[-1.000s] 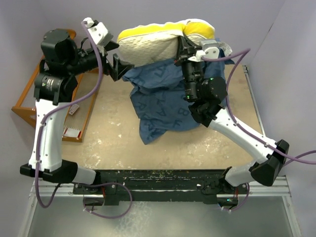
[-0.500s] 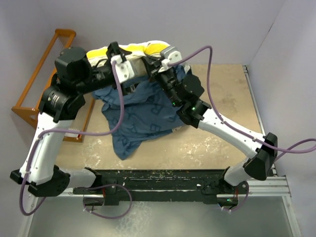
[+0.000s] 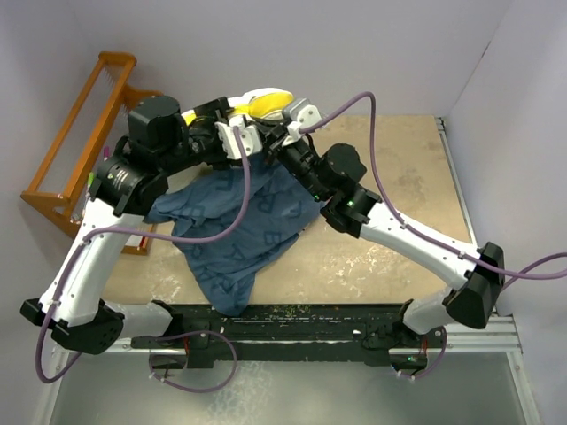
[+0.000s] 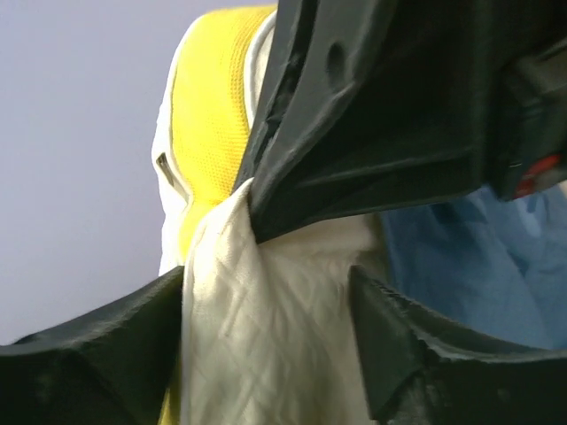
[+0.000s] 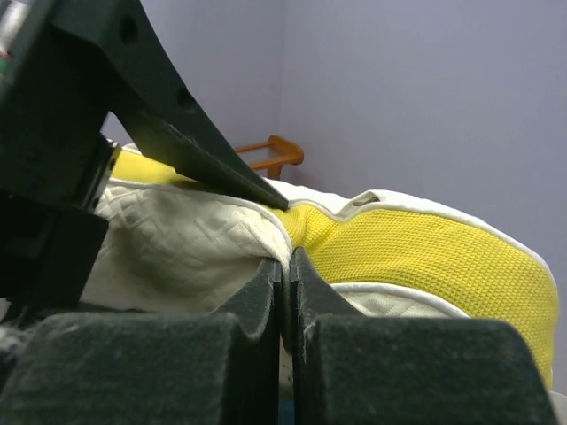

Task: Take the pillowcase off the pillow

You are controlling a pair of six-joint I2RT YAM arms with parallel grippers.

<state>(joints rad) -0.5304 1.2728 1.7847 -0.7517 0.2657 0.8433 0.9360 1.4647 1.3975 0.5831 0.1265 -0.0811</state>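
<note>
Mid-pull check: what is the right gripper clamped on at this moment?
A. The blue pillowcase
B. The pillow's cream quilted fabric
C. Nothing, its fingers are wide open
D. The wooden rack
B: in the right wrist view the right gripper has its fingers pressed together on the pillow's cream quilted fabric, right beside the yellow edge.

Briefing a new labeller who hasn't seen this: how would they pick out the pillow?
Look at the tan table, toward its far edge. At the far end of the slate-blue pillowcase is the pillow: cream, quilted, with a bright yellow edge, unlike the blue cloth below.
</note>
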